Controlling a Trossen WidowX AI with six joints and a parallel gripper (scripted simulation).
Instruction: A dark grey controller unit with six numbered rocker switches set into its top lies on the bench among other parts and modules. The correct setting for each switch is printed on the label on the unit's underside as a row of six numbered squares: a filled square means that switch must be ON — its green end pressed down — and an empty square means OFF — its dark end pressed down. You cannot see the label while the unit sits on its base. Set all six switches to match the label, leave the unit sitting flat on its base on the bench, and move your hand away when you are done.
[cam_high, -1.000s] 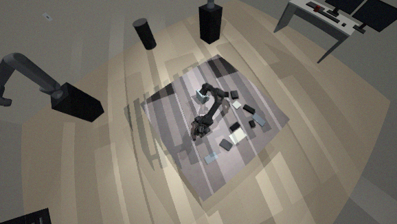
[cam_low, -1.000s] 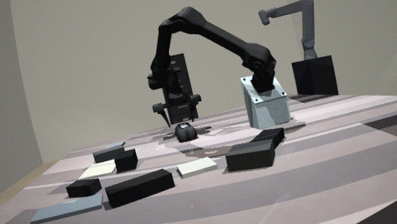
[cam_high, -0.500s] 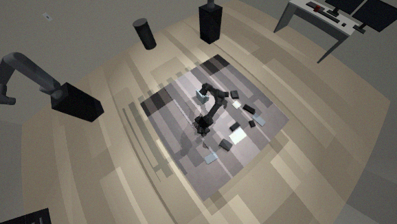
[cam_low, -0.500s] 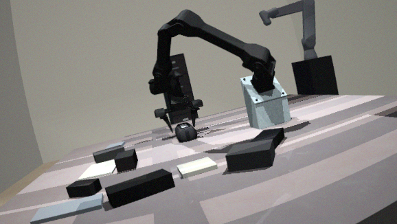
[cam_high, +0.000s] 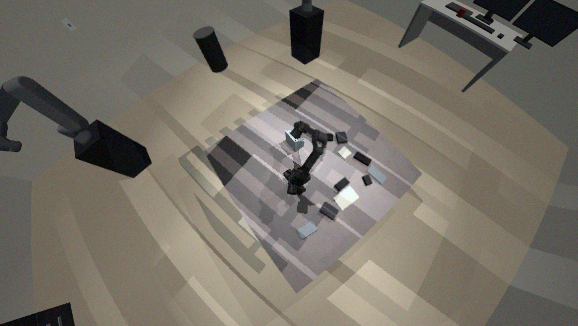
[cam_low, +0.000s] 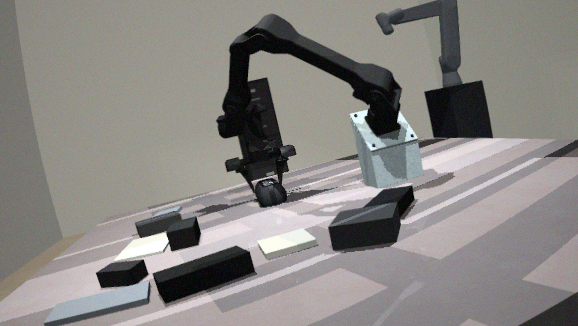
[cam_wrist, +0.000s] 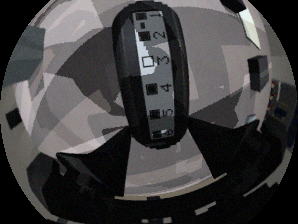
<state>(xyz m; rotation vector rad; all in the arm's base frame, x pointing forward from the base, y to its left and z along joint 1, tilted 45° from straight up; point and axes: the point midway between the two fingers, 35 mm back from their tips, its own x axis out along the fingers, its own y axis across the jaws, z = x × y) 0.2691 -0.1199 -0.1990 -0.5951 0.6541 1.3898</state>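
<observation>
The dark grey controller unit (cam_low: 271, 195) (cam_wrist: 125, 70) lies upside down on the bench, its rounded body under the fingers. Its label (cam_wrist: 165, 75) faces up in the wrist view: squares 1, 2, 4, 5 and 6 look filled, with 6 partly shaded, and square 3 is empty. The rocker switches are hidden beneath. My gripper (cam_low: 267, 187) (cam_wrist: 158, 124) points down and is shut on the unit, one finger on each long side near the square 6 end. In the top view the arm covers the unit.
The arm's pale base box (cam_low: 392, 165) stands behind right. Dark blocks (cam_low: 205, 272) (cam_low: 365, 231) (cam_high: 328, 210), a cream plate (cam_low: 287, 243) and blue-grey plates (cam_low: 100, 303) (cam_high: 307, 230) lie around on the bench.
</observation>
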